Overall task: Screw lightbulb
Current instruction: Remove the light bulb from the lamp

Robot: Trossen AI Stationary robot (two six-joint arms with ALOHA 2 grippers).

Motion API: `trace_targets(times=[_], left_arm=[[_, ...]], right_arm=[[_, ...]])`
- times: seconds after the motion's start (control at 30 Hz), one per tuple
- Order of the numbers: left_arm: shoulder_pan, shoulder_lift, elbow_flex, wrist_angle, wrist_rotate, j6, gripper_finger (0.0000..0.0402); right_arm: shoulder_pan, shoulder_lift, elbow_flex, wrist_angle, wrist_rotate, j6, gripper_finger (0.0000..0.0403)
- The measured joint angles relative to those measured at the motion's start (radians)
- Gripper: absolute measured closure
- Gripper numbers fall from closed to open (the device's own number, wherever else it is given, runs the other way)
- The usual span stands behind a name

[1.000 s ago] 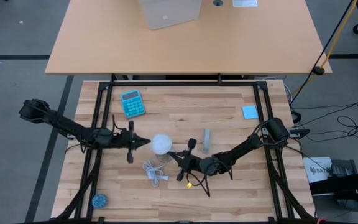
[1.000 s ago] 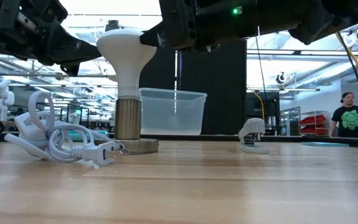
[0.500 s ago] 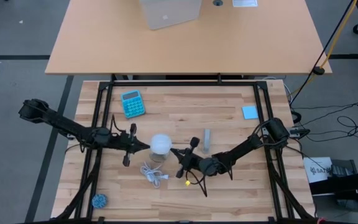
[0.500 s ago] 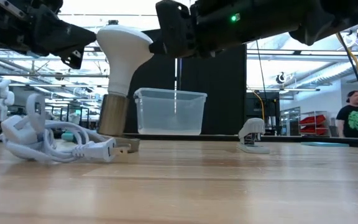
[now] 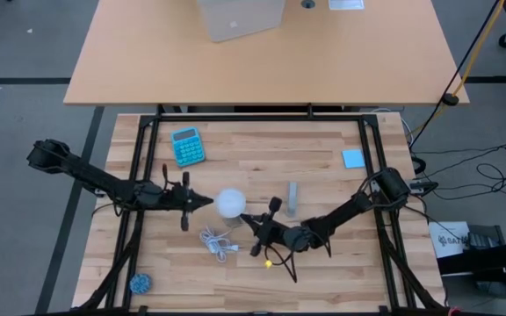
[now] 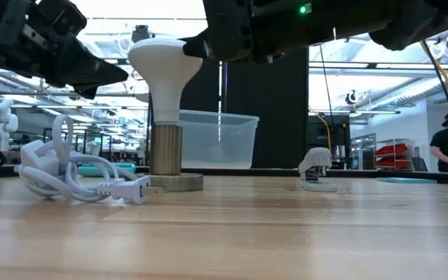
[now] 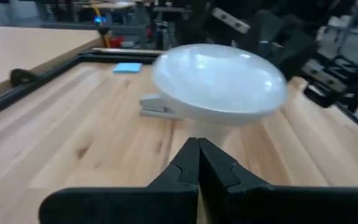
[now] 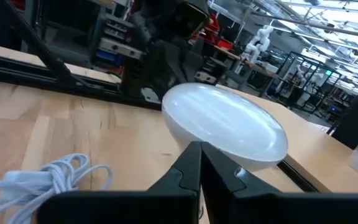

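Both arms reach inward, left tool (image 5: 203, 201) and right tool (image 5: 246, 219) each closed, tips facing.

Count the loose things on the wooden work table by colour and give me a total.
Blue: 3, the calculator, sticky pad, scrubby ball
White: 2, the lightbulb, power cord
Grey: 2, the stapler, lamp base
Total: 7

Blue calculator (image 5: 187, 146), white cord (image 5: 217, 243), stapler (image 6: 315, 169)
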Motion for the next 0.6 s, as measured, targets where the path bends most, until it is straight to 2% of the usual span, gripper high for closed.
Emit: trace_targets(times=[0.2, 0.43, 0.6], left_arm=[[0.0, 0.0, 0.0, 0.074, -0.013, 0.016, 0.0401], [0.0, 0.0, -0.001, 0.103, 0.059, 0.016, 0.0401], [0.0, 0.0, -0.001, 0.11, 0.067, 0.006, 0.0401]], right_arm=[[0.005, 0.0, 0.0, 0.025, 0.005, -0.025, 0.0403], [-0.007, 0.0, 0.0, 0.038, 0.055, -0.027, 0.0403], [-0.02, 0.0, 0.0, 0.038, 0.059, -0.019, 0.0403]])
